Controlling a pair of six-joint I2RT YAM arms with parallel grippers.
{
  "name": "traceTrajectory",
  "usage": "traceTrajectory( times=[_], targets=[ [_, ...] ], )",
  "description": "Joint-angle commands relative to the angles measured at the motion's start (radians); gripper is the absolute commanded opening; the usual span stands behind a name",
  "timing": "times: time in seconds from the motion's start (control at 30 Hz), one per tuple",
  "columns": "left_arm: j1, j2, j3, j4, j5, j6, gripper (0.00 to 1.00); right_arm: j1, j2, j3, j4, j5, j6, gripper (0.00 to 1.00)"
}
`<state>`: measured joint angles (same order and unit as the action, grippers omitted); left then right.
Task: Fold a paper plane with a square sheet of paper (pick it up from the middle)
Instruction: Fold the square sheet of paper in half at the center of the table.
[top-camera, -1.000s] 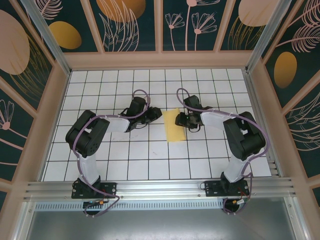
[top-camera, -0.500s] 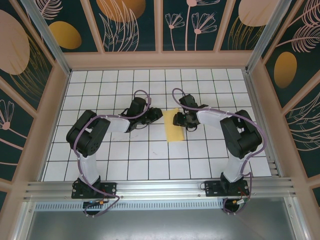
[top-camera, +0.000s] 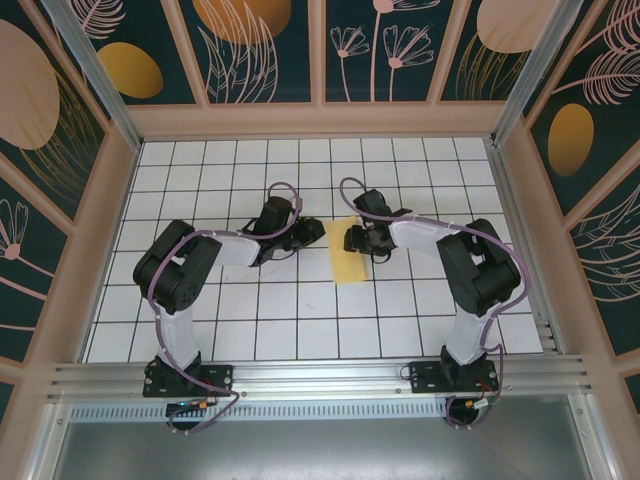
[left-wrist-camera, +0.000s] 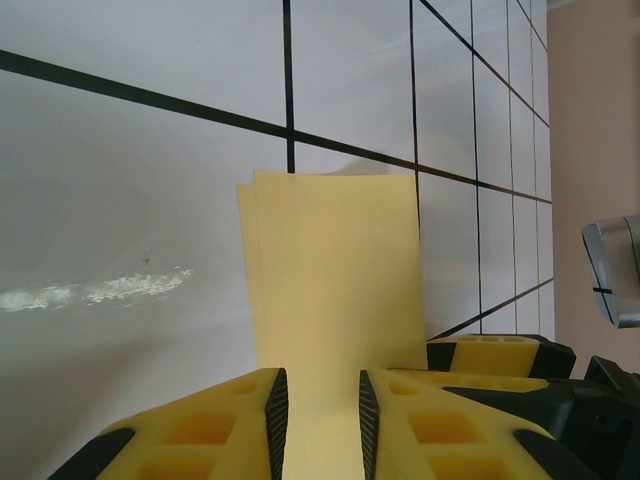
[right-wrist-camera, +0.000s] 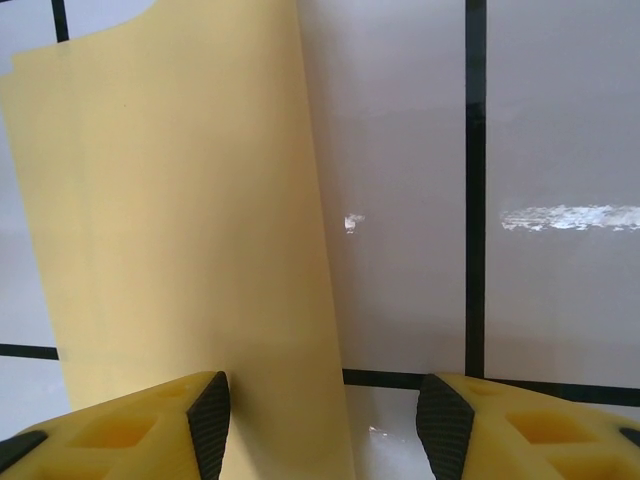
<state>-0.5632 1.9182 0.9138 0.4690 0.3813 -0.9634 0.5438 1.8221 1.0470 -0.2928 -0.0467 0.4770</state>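
The yellow square sheet of paper (top-camera: 350, 256) lies flat on the white grid table, folded into a long two-layer rectangle (left-wrist-camera: 335, 270) with its edges slightly offset. My left gripper (top-camera: 318, 232) is low at its left side. A narrow gap stands between the jaws (left-wrist-camera: 318, 420), and the paper runs under that gap. My right gripper (top-camera: 353, 240) is at the paper's far right part, open wide (right-wrist-camera: 322, 420). Its left finger (right-wrist-camera: 205, 415) is over the paper (right-wrist-camera: 190, 220) and its right finger (right-wrist-camera: 445, 420) is over bare table. A paper plane is out of view.
The white grid table (top-camera: 300, 310) is ringed by a wooden frame (top-camera: 320, 120) with patterned walls. Both arm bases are bolted to the metal rail (top-camera: 320, 375) at the near edge. The right gripper's body shows at the right in the left wrist view (left-wrist-camera: 560, 400).
My right gripper has opened wider and shifted a little left over the paper. The left gripper and the paper have stayed put.
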Motion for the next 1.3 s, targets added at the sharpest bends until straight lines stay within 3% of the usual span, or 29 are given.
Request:
traceTrajectory(
  times=[0.0,0.5,1.27],
  targets=[
    [-0.004,0.019,-0.012,0.025,-0.007,0.004,0.27,0.027,0.116,-0.024,0.047,-0.059,-0.01,0.57],
    [-0.003,0.012,-0.005,-0.004,-0.047,0.021,0.27,0.016,0.102,-0.059,0.075,-0.143,-0.149,0.53],
    [-0.004,0.02,-0.01,0.025,-0.039,-0.001,0.26,0.012,0.203,0.003,0.037,-0.144,-0.035,0.57]
  ],
)
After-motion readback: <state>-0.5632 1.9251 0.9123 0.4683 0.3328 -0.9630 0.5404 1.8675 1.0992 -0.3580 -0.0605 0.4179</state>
